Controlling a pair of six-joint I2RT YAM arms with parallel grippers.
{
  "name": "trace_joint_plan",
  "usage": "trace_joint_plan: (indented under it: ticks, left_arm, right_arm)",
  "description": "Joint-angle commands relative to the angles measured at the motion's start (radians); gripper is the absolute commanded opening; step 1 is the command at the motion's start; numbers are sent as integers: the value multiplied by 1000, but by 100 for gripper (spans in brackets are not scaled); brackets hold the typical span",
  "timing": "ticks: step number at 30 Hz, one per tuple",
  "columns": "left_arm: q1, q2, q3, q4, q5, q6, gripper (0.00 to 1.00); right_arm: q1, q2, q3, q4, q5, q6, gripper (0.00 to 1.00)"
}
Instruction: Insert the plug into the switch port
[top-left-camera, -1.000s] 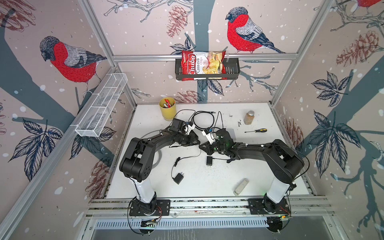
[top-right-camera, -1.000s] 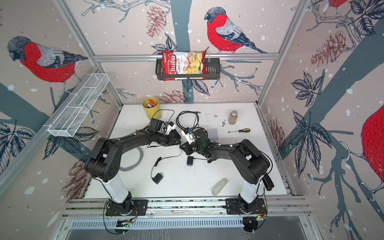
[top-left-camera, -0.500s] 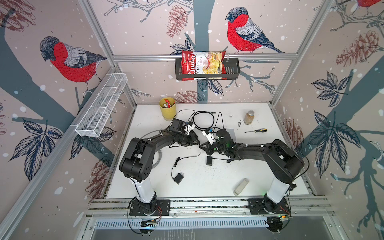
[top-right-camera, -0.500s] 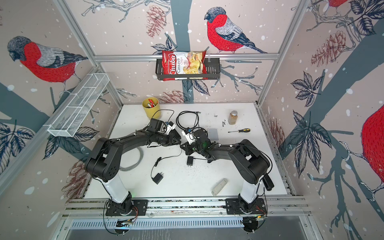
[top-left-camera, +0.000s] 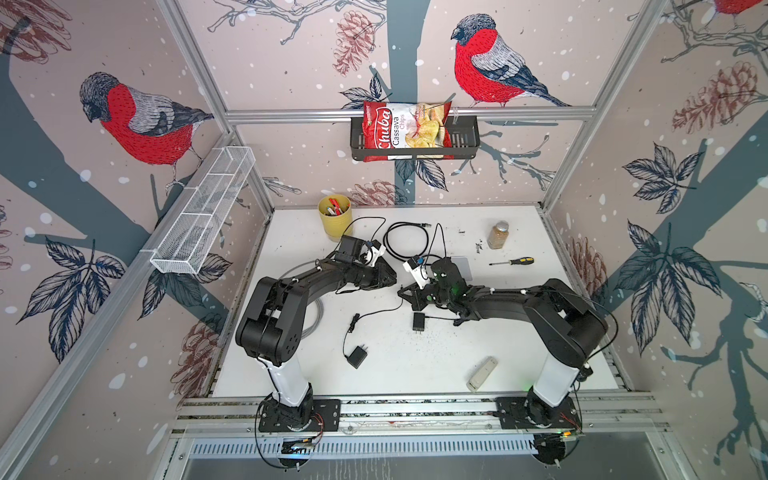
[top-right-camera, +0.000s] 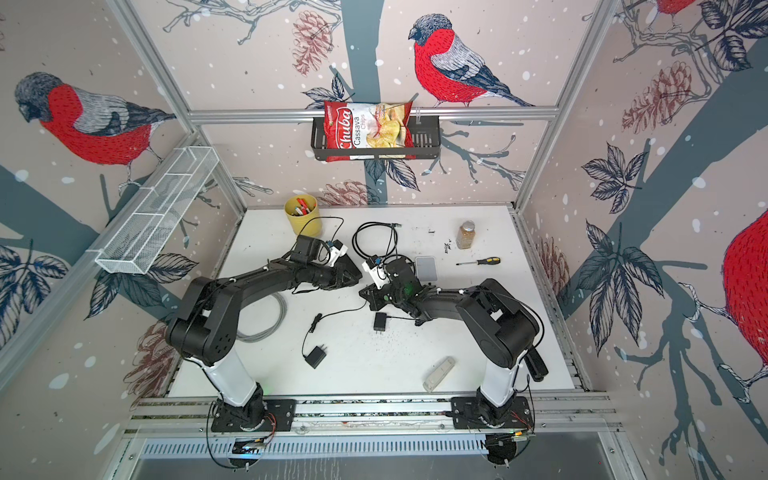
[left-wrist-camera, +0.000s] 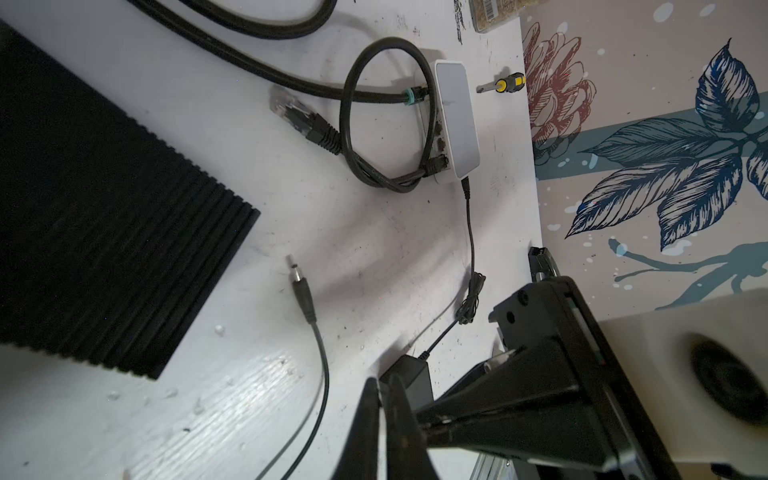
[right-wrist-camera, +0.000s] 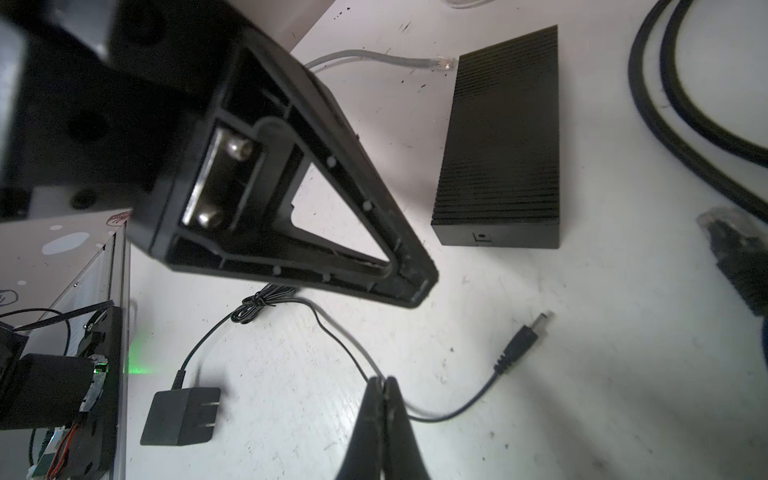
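I've got the right gripper (right-wrist-camera: 384, 390) shut and empty above the cord (right-wrist-camera: 461, 408); plug (right-wrist-camera: 525, 336) points upper right, but the switch (right-wrist-camera: 498, 137) port (right-wrist-camera: 482, 237) sits up-left of its tip; left gripper (left-wrist-camera: 383, 384) shut, empty.

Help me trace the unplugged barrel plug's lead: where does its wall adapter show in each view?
In a top view: wall adapter on the table, front, left of centre.
In a top view: likewise.
Left wrist: not in it; a second adapter feeds the white switch.
Right wrist: past the lead's knot.
Shared landmark: black Ethernet cable, all four.
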Motion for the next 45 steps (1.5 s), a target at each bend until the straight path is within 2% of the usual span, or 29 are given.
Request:
trace_joint_plan:
  ticks: [1,6,12,16,22,24,29,32,36,40,45]
  left_arm:
    - [1,-4,7,0,-26,15,13]
    - [-71,23,119,-230,-310,152,31]
    - [-166,84,156,-247,-492,101,37]
    - [-217,146,201,-253,-547,84,40]
    - [-257,206,243,-252,-608,60,43]
    - [-268,215,252,-266,-650,58,42]
    - [-276,235,260,-257,-666,38,34]
    - [-284,247,265,-270,-685,36,26]
    - [-293,247,263,-291,-720,37,20]
    - [-305,253,263,-307,-754,41,18]
    - [-311,264,253,-309,-760,28,8]
  right_arm:
    - [-14,-9,0,-9,27,10,8]
    - [-67,-36,-9,-61,106,92,21]
    - [-128,-65,-11,-159,248,185,34]
    - [-129,-105,-36,-182,314,181,41]
    - [-130,-139,-63,-183,327,178,41]
    - [-129,-147,-70,-182,323,177,41]
    - [-129,-156,-80,-171,311,180,40]
    - [-128,-160,-80,-174,308,179,40]
    - [-128,-176,-86,-178,309,173,40]
    - [-128,-181,-89,-182,317,172,41]
    - [-114,-184,-84,-190,345,173,43]
